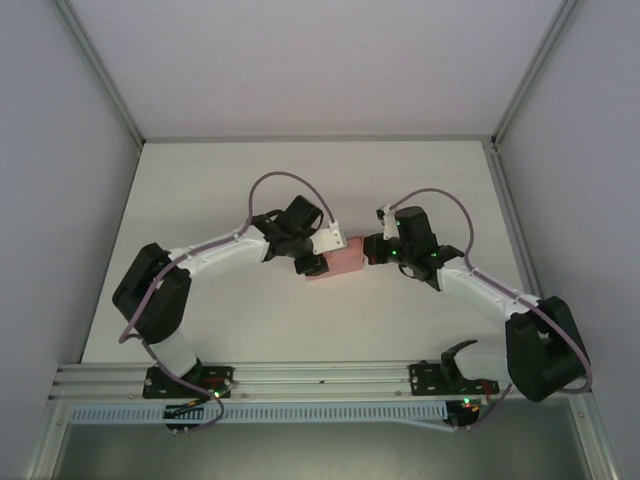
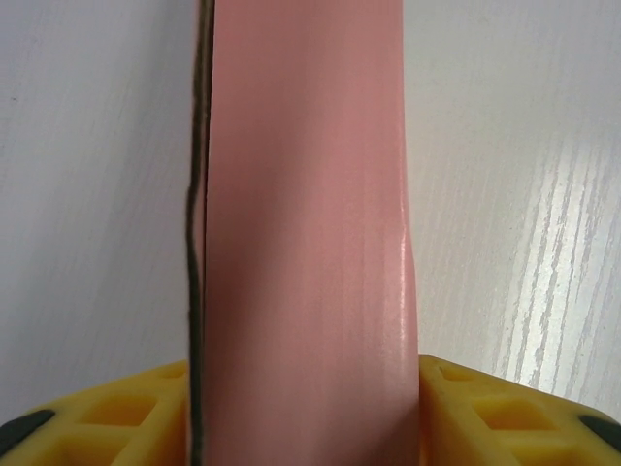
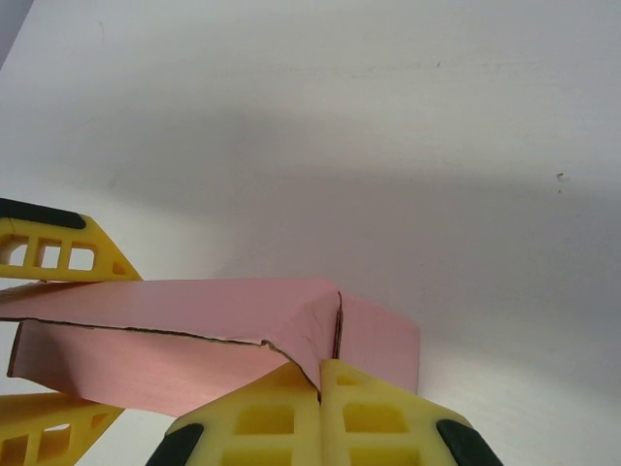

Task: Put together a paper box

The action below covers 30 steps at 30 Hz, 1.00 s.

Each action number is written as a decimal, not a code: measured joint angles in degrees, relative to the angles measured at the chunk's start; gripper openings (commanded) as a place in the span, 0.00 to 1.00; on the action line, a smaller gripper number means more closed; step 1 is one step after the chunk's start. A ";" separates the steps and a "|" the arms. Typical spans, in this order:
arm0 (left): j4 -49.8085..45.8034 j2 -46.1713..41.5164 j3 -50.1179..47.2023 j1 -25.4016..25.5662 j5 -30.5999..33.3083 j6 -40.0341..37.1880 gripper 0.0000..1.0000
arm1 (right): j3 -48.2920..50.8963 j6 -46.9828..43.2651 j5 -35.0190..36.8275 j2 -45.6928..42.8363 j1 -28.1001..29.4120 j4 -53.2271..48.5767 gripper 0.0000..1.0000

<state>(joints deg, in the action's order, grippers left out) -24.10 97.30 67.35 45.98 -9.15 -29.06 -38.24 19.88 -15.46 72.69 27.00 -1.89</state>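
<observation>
The pink paper box (image 1: 343, 259) hangs above the table's middle, held by my right gripper. My left gripper (image 1: 316, 256) is half open around it from the left. In the left wrist view the box (image 2: 301, 233) runs upward as a broad pink band with a dark cut edge, between the yellow fingers (image 2: 485, 413); the gripper (image 2: 306, 422) spans its width. My right gripper (image 1: 370, 250) is shut on the box's right end. In the right wrist view its closed fingertips (image 3: 374, 408) pinch a folded pink flap at a corner seam of the box (image 3: 194, 325), the gripper (image 3: 320, 388) pressed together.
The white table (image 1: 300, 180) lies under the box, with side walls left and right and a metal rail (image 1: 320, 375) along the near edge. The left arm's yellow fingers (image 3: 58, 254) show at the left of the right wrist view.
</observation>
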 measured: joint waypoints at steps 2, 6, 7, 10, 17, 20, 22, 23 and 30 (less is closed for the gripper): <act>-0.35 0.20 0.00 -0.13 0.39 0.20 0.65 | 0.15 0.02 1.86 -0.17 0.68 0.44 0.00; -1.46 0.24 0.02 -0.31 0.59 1.01 0.85 | 0.15 0.35 5.29 -0.87 1.40 -0.50 0.00; -1.46 0.24 0.02 -0.28 0.55 1.40 0.90 | 0.07 0.72 5.92 -1.01 1.55 -0.98 0.00; -1.49 -0.87 0.02 -0.28 0.52 2.36 1.00 | -0.74 1.88 8.63 -1.01 2.78 -2.49 0.00; -0.76 -9.70 -0.02 -0.28 0.74 7.30 1.00 | -2.29 5.70 15.96 -0.83 6.91 -5.53 0.00; 0.44 -13.97 -1.03 -0.26 2.75 11.67 1.00 | -2.99 7.10 17.81 -0.52 7.93 -6.62 0.00; 0.48 -16.28 -2.23 -0.24 5.44 15.65 1.00 | -3.50 7.82 18.78 -0.26 8.22 -7.43 0.00; 0.46 -17.03 -2.71 -0.24 6.75 17.53 0.96 | -3.72 8.13 19.10 -0.11 8.33 -7.72 0.00; -0.81 -17.16 -3.65 -1.88 12.15 26.99 0.65 | -5.57 8.90 20.74 1.22 9.70 -9.53 0.00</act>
<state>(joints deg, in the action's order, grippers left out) -24.91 80.14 63.70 44.10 3.01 -2.07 -43.81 28.77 5.28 73.91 36.71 -11.42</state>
